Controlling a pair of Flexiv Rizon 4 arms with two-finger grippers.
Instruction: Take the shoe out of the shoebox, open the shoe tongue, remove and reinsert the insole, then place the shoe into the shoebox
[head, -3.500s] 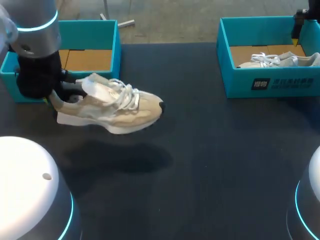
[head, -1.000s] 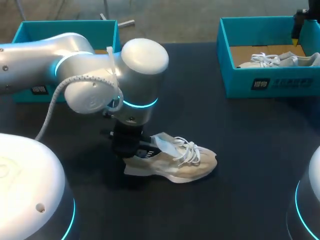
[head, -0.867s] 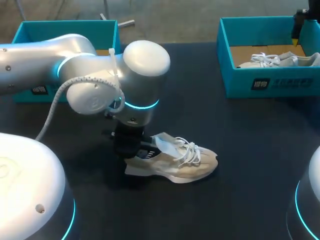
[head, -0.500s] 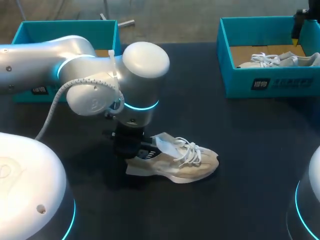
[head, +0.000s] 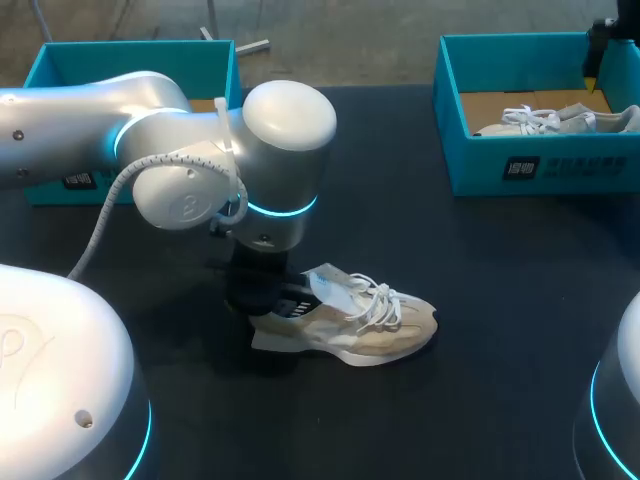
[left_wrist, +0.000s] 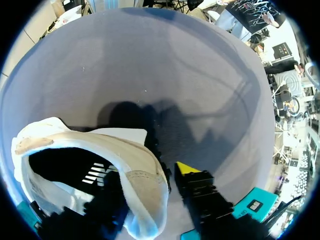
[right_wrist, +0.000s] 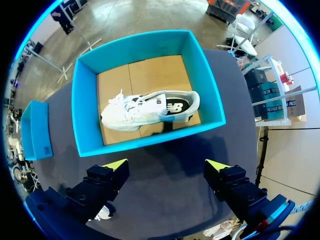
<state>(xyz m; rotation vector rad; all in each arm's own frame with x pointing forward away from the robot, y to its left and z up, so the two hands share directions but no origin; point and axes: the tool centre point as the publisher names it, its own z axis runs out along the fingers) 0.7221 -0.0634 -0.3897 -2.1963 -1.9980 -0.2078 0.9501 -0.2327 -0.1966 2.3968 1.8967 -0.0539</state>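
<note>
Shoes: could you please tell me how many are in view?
2. One beige shoe lies on the table near its middle; one pale shoe lies in the right shoebox. The left shoebox is partly hidden by my left arm.

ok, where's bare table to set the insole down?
Bare table between the shoe and the right shoebox, and along the near edge in front of the shoe. Crowded at the heel: the left gripper and arm sit there.

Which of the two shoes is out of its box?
The beige shoe: it stands upright on the table, in front of the left arm. The white shoe lies inside the right box.
</note>
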